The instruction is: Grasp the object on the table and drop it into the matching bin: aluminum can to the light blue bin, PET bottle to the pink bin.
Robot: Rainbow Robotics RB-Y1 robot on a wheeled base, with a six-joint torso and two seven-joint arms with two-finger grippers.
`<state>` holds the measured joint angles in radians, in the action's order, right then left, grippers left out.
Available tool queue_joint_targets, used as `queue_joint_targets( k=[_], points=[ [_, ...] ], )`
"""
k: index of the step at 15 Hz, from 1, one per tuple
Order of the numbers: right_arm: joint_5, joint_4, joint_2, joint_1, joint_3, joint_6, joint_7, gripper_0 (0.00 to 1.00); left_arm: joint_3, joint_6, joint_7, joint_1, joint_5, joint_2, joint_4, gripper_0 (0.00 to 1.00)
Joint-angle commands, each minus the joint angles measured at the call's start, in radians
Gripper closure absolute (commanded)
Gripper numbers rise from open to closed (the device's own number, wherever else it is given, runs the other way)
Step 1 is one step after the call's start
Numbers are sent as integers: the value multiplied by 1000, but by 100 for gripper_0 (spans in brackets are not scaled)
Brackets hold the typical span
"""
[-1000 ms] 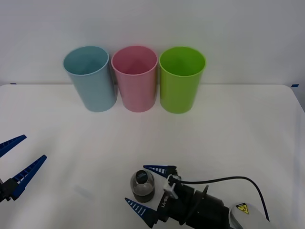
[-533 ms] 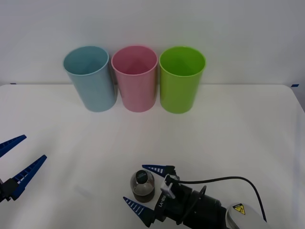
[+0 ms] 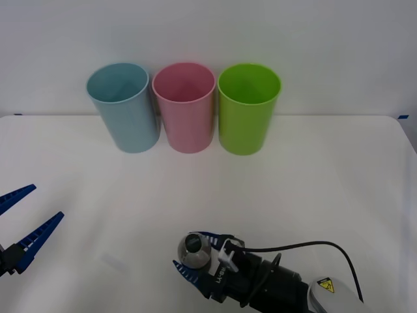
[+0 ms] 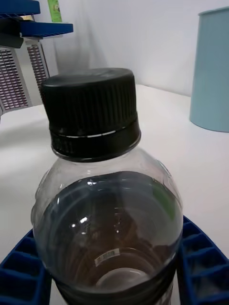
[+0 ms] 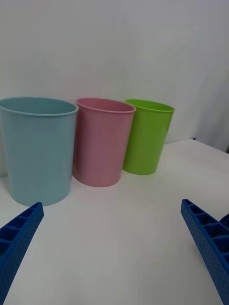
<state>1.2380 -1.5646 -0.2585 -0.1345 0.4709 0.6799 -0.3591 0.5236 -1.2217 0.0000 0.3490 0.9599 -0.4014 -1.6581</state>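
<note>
White worktop: right claw at 6 o'clock, closing around the PET bottle. Left claw, 8 o'clock, gapes empty. Likely risk: the rounded bottle slipping during the lift toward the pink bin.

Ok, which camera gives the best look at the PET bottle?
The right wrist view: the PET bottle sits close up between the right claw fingers, black cap and dark lower part plain. The front view shows it small, from above. The left wrist view faces the bins instead.
</note>
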Motion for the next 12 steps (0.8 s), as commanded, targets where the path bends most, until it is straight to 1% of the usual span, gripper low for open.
queue_joint_targets(
  k=[1,6,8,10,12],
  points=[
    [0,0,1,0,0,0,-1,100,0,0,0,0,0,0,0,0],
    [-5,0,-1,4,0,9,-1,100,0,0,0,0,0,0,0,0],
    [-41,0,-1,6,-2,18,-1,100,0,0,0,0,0,0,0,0],
    [-54,-23,-1,6,-21,33,6,100,0,0,0,0,0,0,0,0],
    [-58,-51,-1,6,-64,64,23,100,0,0,0,0,0,0,0,0]
  ],
)
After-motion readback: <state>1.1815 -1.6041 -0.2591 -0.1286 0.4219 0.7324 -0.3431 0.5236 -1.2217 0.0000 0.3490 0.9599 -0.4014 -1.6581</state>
